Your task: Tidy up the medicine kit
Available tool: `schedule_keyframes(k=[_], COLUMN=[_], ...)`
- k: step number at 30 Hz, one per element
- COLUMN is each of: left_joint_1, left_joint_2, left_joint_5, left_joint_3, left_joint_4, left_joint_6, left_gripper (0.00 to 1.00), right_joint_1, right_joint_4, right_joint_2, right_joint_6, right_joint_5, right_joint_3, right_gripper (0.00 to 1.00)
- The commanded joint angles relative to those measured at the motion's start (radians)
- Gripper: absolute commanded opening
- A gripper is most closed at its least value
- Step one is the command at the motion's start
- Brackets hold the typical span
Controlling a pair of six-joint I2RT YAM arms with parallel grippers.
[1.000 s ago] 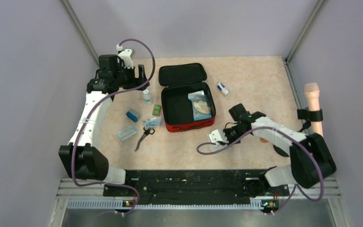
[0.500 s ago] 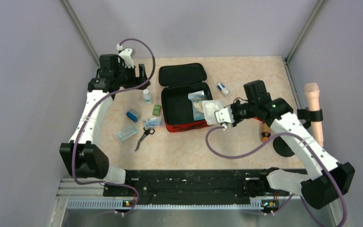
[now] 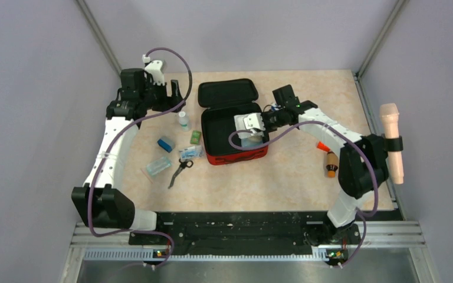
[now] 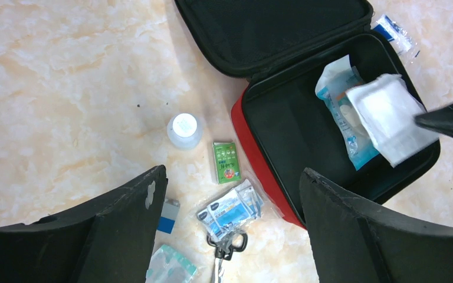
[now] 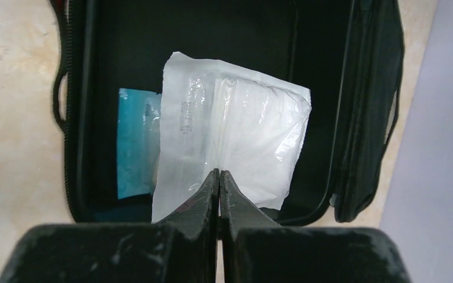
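Two right fingers (image 5: 219, 180) are clenched tip to tip on one edge of a white packet (image 5: 236, 124), holding it over the open medicine kit (image 3: 236, 158). Beneath the packet a teal pouch (image 5: 135, 141) lies on the kit's black lining. The kit sits mid-worktop (image 3: 283, 177), its red front wall toward the arms and its lid (image 3: 227, 93) laid back toward the far side. The left fingers (image 3: 176, 94) are spread wide with nothing between them, held above the worktop left of the lid. Below them lie a small white bottle (image 4: 184, 130), a green box (image 4: 226, 161), clear sachets (image 4: 230, 206) and scissors (image 3: 179, 171), all just left of the kit. A blue box (image 3: 165, 143) lies farther left. A small blue-and-white packet lies by the kit's far right corner.
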Motion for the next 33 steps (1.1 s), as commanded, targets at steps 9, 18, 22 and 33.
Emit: schedule_keyframes(k=[9, 18, 22, 33], left_joint_1=[0.007, 0.008, 0.008, 0.008], left_joint_2=[-0.116, -0.088, -0.087, -0.086], left_joint_5=[-0.019, -0.014, -0.015, -0.049], left_joint_3=[-0.067, -0.040, -0.038, -0.015], left_joint_4=[0.045, 0.041, 0.027, -0.006], left_joint_6=[0.052, 0.036, 0.041, 0.085], left_gripper=[0.88, 0.88, 0.88, 0.88], right_joint_1=[0.021, 0.000, -0.002, -0.002], right_joint_4=[0.249, 0.185, 0.189, 0.180], right_joint_2=[0.091, 0.134, 0.131, 0.123], right_joint_6=[0.253, 0.175, 0.171, 0.324], right_joint_5=[0.039, 0.094, 0.114, 0.113], right_joint_3=[0.032, 0.038, 0.036, 0.111], right_gripper=[0.00, 0.00, 0.06, 0.24])
